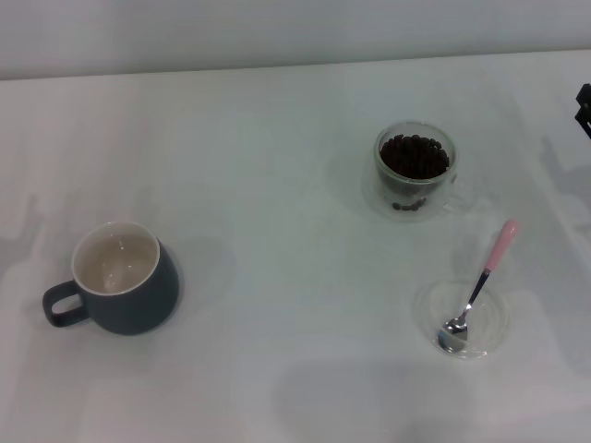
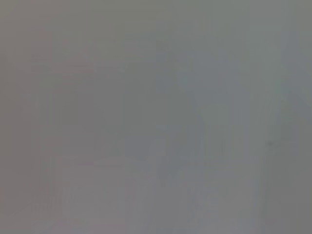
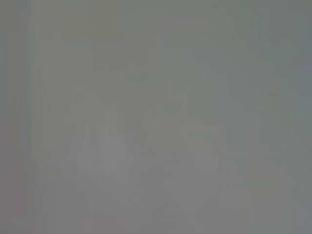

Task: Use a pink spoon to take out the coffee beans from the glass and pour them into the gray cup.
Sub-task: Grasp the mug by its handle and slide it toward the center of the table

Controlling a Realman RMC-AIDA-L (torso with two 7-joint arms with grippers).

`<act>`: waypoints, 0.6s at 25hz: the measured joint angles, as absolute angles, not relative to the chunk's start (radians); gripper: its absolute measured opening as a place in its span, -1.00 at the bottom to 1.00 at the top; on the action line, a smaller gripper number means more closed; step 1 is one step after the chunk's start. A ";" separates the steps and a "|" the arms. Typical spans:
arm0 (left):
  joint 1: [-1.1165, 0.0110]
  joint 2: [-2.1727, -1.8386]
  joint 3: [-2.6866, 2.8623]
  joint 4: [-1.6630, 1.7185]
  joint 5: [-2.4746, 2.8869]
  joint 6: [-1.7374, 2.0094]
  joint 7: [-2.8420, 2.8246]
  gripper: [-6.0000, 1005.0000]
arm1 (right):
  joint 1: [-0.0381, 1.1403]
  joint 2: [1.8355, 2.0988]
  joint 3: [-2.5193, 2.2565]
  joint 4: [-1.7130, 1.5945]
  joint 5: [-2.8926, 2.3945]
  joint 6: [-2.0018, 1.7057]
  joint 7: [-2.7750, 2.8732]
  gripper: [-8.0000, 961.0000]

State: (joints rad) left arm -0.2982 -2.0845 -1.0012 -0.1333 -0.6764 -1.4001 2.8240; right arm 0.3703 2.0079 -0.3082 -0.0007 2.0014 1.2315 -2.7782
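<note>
— Starting nearest the robot: the pink spoon (image 1: 479,291) lies with its metal bowl in a shallow clear glass dish (image 1: 494,334) on the right of the counter (image 1: 277,240), its handle slanting up and away over the rim. That is the first risk, I think. The handle is slim and rests on glass, so a pinch placed off-centre could roll it or flip the bowl out, and the light dish could slide along with it.

— And the gray cup (image 1: 120,281)?

— Well apart, on the left and about as near, with its loop handle pointing left. Its cream inside looks empty, so nothing has been transferred yet. Any loaded spoon has a long way to travel across the counter, and a tilt on the way would scatter beans.

— Farther back?

— The glass (image 1: 416,171) stands beyond the spoon, filled close to the rim with coffee beans (image 1: 416,155). Digging in steeply could push beans over the edge or nudge the small glass.

— The hands?

— Only a dark scrap of the right arm (image 1: 584,109) shows at the far right edge; I cannot tell whether its hand is spread or closed, or holding anything. The left hand is not visible, and both wrist views show only blank grey.
</note>
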 joint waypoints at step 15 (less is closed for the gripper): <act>-0.296 -2.087 -1.003 -0.137 -0.679 -1.409 2.824 0.78 | 0.360 2.006 -0.308 -0.027 2.004 1.250 -2.771 0.54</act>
